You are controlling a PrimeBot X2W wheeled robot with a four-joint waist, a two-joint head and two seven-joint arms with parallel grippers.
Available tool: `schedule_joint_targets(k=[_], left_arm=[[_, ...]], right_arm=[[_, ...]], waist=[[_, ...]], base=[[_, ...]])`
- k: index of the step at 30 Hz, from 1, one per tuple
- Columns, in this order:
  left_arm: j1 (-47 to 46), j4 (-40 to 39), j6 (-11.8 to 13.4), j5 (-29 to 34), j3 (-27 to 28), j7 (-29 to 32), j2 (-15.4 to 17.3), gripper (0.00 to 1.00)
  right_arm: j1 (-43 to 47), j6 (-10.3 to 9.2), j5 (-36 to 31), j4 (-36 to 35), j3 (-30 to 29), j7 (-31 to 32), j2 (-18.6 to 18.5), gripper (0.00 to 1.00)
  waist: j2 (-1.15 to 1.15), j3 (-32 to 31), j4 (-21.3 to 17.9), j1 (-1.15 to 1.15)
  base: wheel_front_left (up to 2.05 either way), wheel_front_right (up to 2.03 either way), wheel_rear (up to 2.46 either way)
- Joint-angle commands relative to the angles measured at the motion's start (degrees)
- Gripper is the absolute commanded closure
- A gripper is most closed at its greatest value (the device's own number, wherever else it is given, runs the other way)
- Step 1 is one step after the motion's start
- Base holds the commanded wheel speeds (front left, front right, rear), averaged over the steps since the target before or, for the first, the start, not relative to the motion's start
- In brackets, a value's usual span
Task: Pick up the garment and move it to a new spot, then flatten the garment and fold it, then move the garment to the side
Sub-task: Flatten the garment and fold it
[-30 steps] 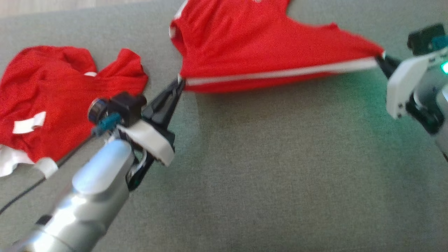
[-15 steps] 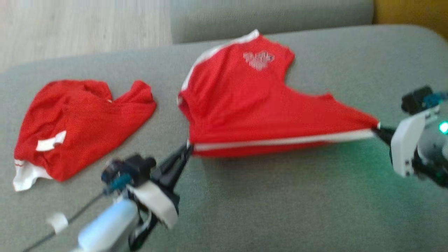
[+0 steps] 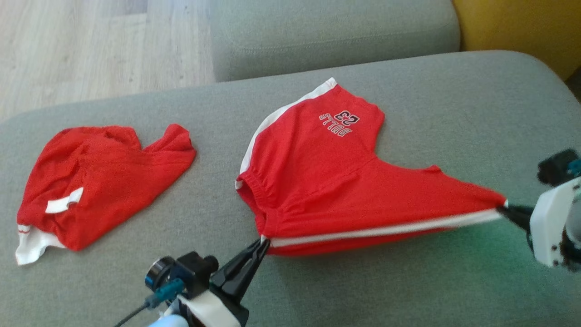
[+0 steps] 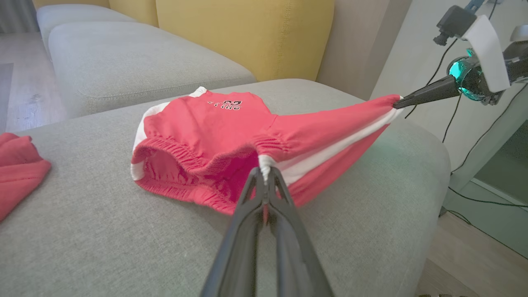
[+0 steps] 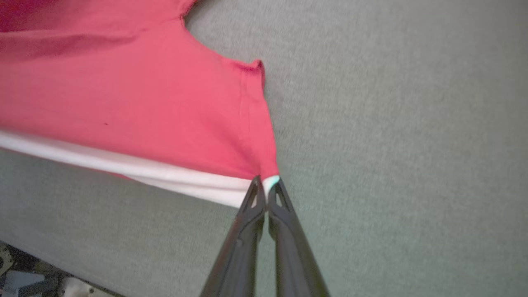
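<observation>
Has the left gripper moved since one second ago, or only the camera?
Yes. Judged against the crumpled red garment, the left gripper has drawn back toward the robot, lower in the head view, jaws shut on the red shorts.

You see the right gripper cut by the head view's edge, and the lettering on the shorts too small to read from the left wrist.
</observation>
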Motion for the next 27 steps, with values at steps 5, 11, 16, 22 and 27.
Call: schedule_joint_targets(k=[5,11,16,22,27], left_arm=[[-5.78,-2.84,2.33,0.32,4.16,0.49,1.79,1.00],[-10.45,-1.08,3.47,0.79,5.98,0.48,0.00,1.00],[-14.08,1.76,3.57,0.79,6.85,0.57,-2.00,1.00],[-18.19,5.36,3.24,1.04,7.28,0.49,-4.39,1.00],[-20.56,7.88,2.92,1.33,7.23,0.20,-6.14,1.00]], right_arm=[[-3.06,-0.05,-2.54,-1.46,-5.76,-2.99,-2.09,1.00],[-7.87,-0.05,-7.52,-0.52,-10.18,-4.33,0.56,1.00],[-12.25,-0.05,-11.25,1.57,-12.05,-4.50,3.42,1.00],[-17.88,-0.05,-14.49,5.62,-12.38,-4.80,6.37,1.00],[-21.90,-0.05,-16.33,8.50,-11.47,-6.13,7.76,1.00]], waist=[[-0.01,2.66,1.26,0.01],[-0.01,6.17,3.62,0.01],[-0.01,8.99,5.95,0.01],[-0.01,12.71,8.58,0.01],[-0.01,15.21,10.33,0.01]], base=[[0.00,0.00,0.00],[0.00,0.00,0.00],[0.00,0.00,0.00],[0.00,0.00,0.00],[0.00,0.00,0.00]])
